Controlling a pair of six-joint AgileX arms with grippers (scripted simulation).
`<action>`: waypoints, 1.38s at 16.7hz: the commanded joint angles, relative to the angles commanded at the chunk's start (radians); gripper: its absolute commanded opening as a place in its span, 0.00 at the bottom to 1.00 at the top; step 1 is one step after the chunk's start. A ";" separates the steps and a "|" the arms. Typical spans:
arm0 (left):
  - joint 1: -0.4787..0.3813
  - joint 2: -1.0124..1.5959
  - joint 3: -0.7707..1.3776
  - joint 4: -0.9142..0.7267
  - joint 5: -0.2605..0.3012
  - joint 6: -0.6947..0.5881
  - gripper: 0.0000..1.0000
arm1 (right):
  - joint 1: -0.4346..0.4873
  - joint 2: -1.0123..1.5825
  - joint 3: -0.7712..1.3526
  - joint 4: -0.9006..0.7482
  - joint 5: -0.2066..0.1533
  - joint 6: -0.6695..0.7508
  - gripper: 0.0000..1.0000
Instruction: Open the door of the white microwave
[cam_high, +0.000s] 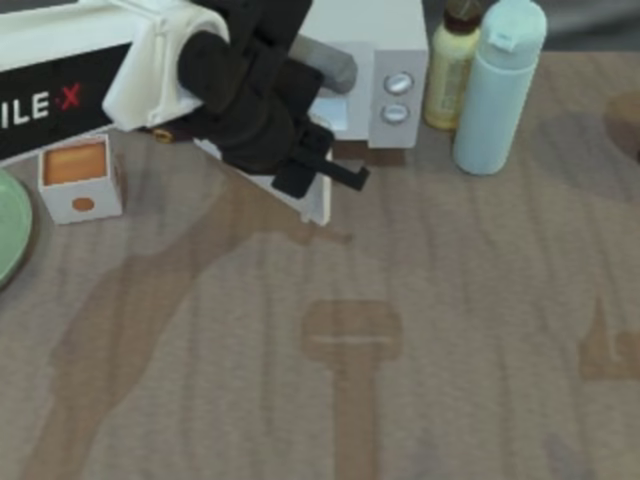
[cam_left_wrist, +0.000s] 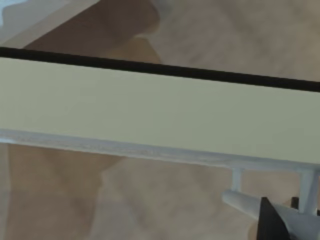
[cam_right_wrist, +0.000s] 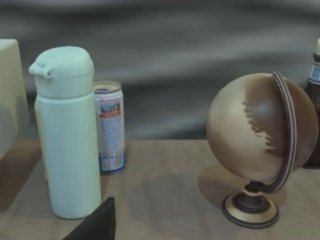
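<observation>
At the table's far left, a pale green plate rim (cam_high: 10, 225) and a small white-and-orange cube (cam_high: 80, 178) are sitting clear of the work. Next to them, the left arm is reaching across the small boxy white microwave (cam_high: 385, 60) at the back of the table. The flat white door (cam_high: 300, 195) is standing partly swung out toward the table's near side, its free edge showing just below the left gripper (cam_high: 335, 165). In the left wrist view the door's edge (cam_left_wrist: 150, 120) is filling the frame, with the grey bar handle (cam_left_wrist: 245, 202) beside a dark fingertip (cam_left_wrist: 272, 225). Whether the fingers are closed on the handle cannot be told.

Risks from here, as a judgement:
- The handle slipping free, stalling the swing.
- Pulling off the hinge arc dragging the light microwave toward the yellow bottle (cam_high: 450, 70) and the mint-green flask (cam_high: 497, 85).

The right gripper (cam_right_wrist: 97, 225) is parked off the right side, showing only a dark tip.
</observation>
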 joint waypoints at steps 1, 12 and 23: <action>0.007 -0.008 -0.009 0.002 0.008 0.017 0.00 | 0.000 0.000 0.000 0.000 0.000 0.000 1.00; 0.032 -0.037 -0.044 0.007 0.038 0.084 0.00 | 0.000 0.000 0.000 0.000 0.000 0.000 1.00; 0.032 -0.037 -0.044 0.007 0.038 0.084 0.00 | 0.000 0.000 0.000 0.000 0.000 0.000 1.00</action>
